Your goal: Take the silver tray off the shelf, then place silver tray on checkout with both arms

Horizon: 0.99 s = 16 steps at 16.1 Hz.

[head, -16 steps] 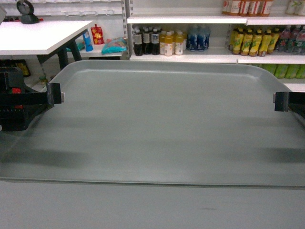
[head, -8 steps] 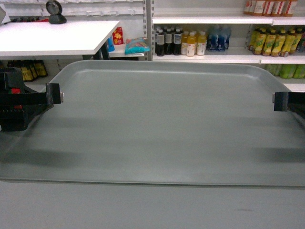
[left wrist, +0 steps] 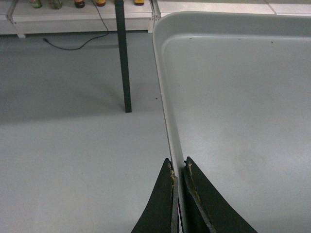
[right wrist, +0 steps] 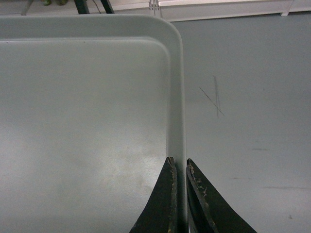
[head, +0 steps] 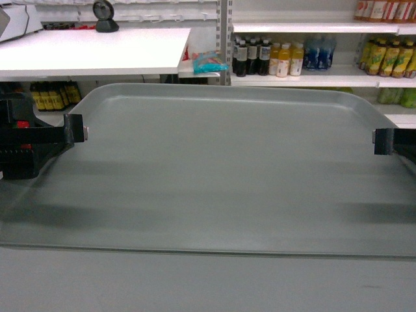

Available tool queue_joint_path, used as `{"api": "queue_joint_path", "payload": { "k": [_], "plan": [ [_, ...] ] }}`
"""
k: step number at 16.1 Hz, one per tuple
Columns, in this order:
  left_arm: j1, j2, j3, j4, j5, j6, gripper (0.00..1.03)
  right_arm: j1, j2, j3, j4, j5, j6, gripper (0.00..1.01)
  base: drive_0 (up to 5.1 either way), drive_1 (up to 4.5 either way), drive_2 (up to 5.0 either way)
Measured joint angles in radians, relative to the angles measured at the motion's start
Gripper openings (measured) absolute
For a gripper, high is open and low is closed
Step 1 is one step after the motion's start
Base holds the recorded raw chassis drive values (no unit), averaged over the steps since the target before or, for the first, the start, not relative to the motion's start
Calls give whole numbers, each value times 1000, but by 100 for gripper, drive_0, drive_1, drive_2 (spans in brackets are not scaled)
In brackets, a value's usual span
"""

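the silver tray [head: 221,169] hangs level in the air, short of the checkout [head: 97,52], which stands beyond its far left corner. the left gripper [left wrist: 178,167] pinches its left rim and the right gripper [right wrist: 177,165] its right rim. its long axis runs gripper to gripper. carrying it well probably means matched height and an even pinch on both sides.

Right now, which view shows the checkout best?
The head view: the checkout appears at upper left, its white top carrying a round black scanner. The left wrist view catches one black leg; the right wrist view only bits of dark legs at its top edge.
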<state>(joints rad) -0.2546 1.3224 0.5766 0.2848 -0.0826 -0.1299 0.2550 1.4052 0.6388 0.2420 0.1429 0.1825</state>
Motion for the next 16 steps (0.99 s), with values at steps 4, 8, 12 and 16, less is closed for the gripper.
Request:
{"api": "queue_joint_path", "payload": {
  "k": [4,8,12,16],
  "plan": [
    [0,0,0,4,0,0,3,0,0,0,4,0,0,2,-476,269,269],
    [2,1,0,0,0,1,3,0,0,0,3,-2,0,2,-466,279,279],
    [1,1,0,0,0,1,3,0,0,0,-2,-1,0,2,-522,223,223],
    [1,1,0,0,0,1,3,0,0,0,-1,-1,0,2,-502,243,243]
  ]
}}
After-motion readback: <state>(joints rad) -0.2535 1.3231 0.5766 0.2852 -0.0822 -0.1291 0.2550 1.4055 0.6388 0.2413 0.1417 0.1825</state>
